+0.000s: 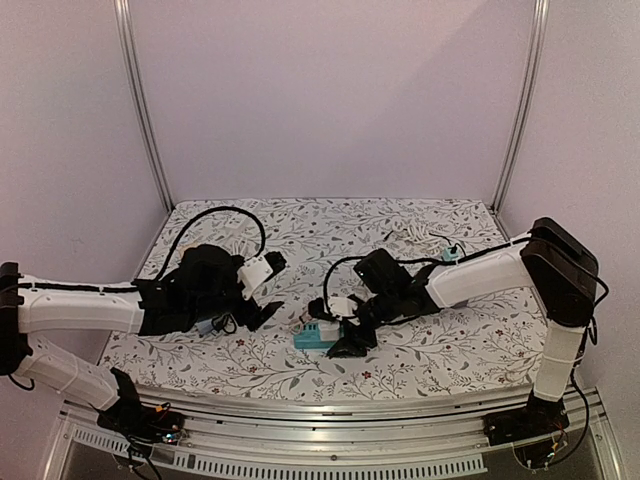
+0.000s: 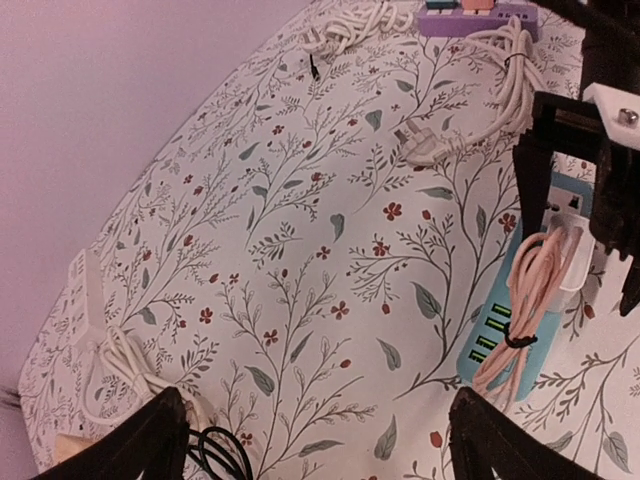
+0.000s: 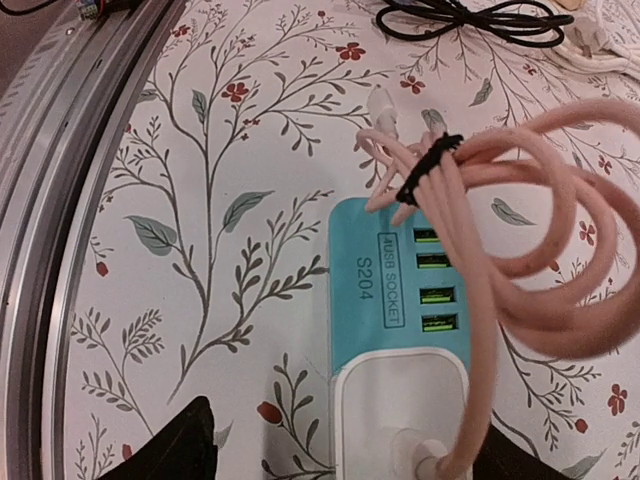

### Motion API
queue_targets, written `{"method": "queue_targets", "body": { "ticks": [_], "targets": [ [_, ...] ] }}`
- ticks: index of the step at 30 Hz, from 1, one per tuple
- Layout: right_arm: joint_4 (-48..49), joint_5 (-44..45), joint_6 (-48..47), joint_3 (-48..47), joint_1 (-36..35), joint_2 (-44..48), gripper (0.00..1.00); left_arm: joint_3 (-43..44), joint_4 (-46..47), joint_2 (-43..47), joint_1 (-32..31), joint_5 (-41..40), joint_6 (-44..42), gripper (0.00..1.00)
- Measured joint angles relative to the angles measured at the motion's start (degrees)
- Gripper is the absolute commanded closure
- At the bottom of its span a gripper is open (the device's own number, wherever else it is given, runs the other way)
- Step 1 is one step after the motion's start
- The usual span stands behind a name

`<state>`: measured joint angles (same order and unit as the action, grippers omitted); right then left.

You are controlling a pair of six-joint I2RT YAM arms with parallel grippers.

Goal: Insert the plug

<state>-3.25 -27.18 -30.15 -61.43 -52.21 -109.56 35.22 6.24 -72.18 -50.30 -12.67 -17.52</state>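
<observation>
Inside open right tool (image 3: 348, 438), white plug (image 3: 400, 400) on teal strip (image 3: 350, 225), base cropped; left tool (image 2: 318, 425) wide, empty.

We see a teal power strip (image 3: 352, 235) with green USB ports (image 3: 428, 279) and a white plug (image 3: 395, 400). Pink cable (image 3: 540, 200) with black tie (image 3: 425, 165) lies across the strip. Cloth (image 2: 300, 250) under it: white, grey-green vines, red flowers.

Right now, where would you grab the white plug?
Probably by the white plug's two flat side walls, coming straight down from above. It sits raised on the blue power strip, and the pink cable comes out of its middle, so grip beside that.
</observation>
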Motion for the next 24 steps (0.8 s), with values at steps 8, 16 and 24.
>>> {"method": "queue_targets", "body": {
  "ticks": [8, 16, 24],
  "targets": [
    [-4.61, 2.25, 0.74, -0.92, 0.22, 2.64, 0.01, 7.3, -8.94, -2.86, 2.64, -3.67, 5.27, 0.04],
    [-5.6, 0.74, 1.51, -2.01, 1.55, 9.86, 0.01, 21.62, -31.43, -6.47, 8.61, -6.54, 12.48, 0.05],
    [-3.43, -0.81, 4.22, -0.44, 6.25, 19.65, 0.01, 32.22, -60.15, -14.12, 15.63, -4.74, 11.85, 0.13]
  ]
}}
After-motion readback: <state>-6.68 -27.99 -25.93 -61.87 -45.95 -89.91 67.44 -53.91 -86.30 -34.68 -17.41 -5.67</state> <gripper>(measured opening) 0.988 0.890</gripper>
